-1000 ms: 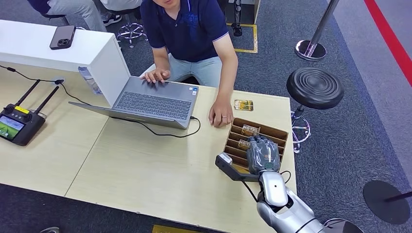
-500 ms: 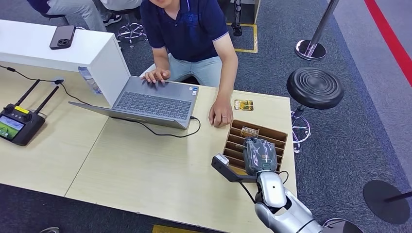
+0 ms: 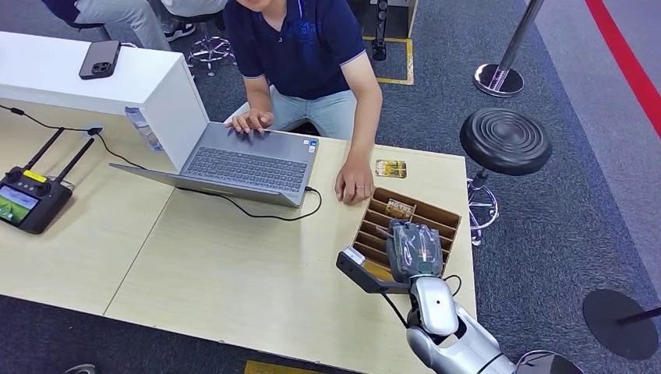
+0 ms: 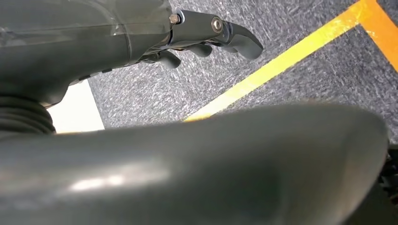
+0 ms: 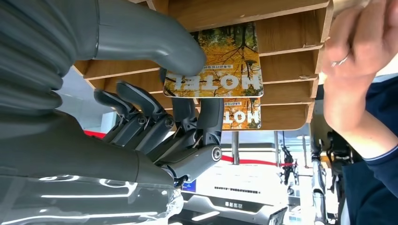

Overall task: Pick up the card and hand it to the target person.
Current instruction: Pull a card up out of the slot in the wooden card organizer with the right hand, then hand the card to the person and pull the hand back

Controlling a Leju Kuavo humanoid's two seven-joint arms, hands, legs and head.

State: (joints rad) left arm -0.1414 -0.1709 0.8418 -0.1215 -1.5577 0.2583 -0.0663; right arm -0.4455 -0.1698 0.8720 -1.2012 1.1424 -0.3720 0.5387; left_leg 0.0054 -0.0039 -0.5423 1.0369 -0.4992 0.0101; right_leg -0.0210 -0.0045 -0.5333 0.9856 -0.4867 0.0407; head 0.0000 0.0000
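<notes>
Grey carpet with yellow floor tape surrounds a pale wooden table (image 3: 234, 273), where a person in a navy polo shirt (image 3: 300, 47) sits at the far side, one hand on an open laptop (image 3: 242, 164) and the other fist (image 3: 355, 185) resting on the tabletop just beside a slotted wooden card rack (image 3: 436, 214). Reaching in from the near right edge, the silver right arm bends at the wrist so that the right hand (image 3: 413, 251) lies palm-down over the rack's near slots. From the wrist camera, its thick grey thumb (image 5: 155, 40) lies against one face of a hotel card (image 5: 220, 61) printed with autumn trees, while the dark fingers (image 5: 206, 122) curl up at the card's other face, so the hand pinches the card, which sits partly in its slot. A second matching card (image 5: 241, 115) stands in a slot behind it, and another card (image 3: 390, 168) lies flat on the table beyond the rack. The left hand (image 4: 206, 40) hangs over the carpet, fingers loosely bent and apart around nothing. A remote controller with antennas (image 3: 31, 195) rests at the table's left end, and a phone (image 3: 100, 59) lies on a white box (image 3: 156, 93).
</notes>
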